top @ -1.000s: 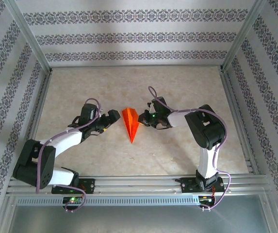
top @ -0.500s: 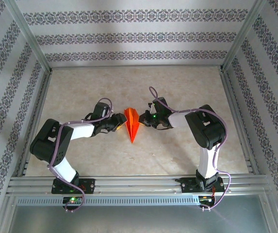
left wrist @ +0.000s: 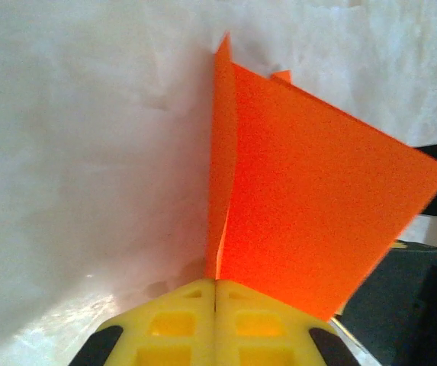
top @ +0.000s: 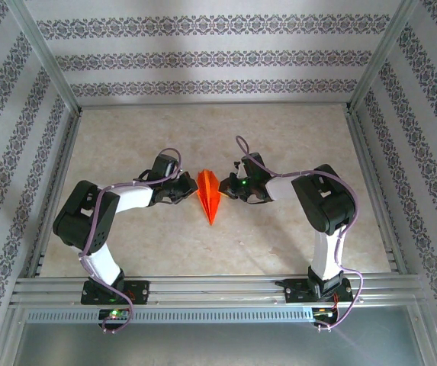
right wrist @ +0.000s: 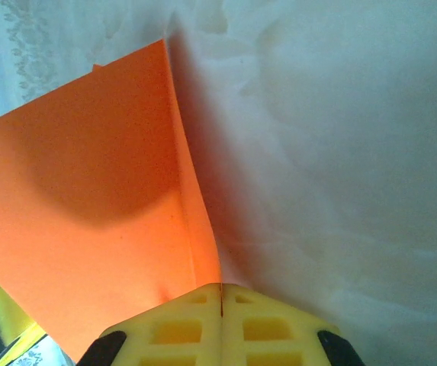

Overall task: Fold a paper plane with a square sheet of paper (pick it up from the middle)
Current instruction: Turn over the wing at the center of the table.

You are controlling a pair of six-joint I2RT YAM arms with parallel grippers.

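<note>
Left pincer [left wrist: 216,288] and right pincer [right wrist: 220,291] each pinched opposite wing of paper plane [top: 210,197]; probably steadying centre crease on tabletop [top: 279,137].

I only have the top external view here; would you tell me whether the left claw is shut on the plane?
Observer: Yes; the left wrist view has the left claw shut, its yellow fingers pinching the plane at its edge.
Operator: Thank you. And the right claw?
Observer: Shut too, in the right wrist view: the right claw pinches the plane from the other side.
Operator: Does the paper lie flat?
Observer: No; by the left fingers one layer rises nearly upright off the table.
</note>
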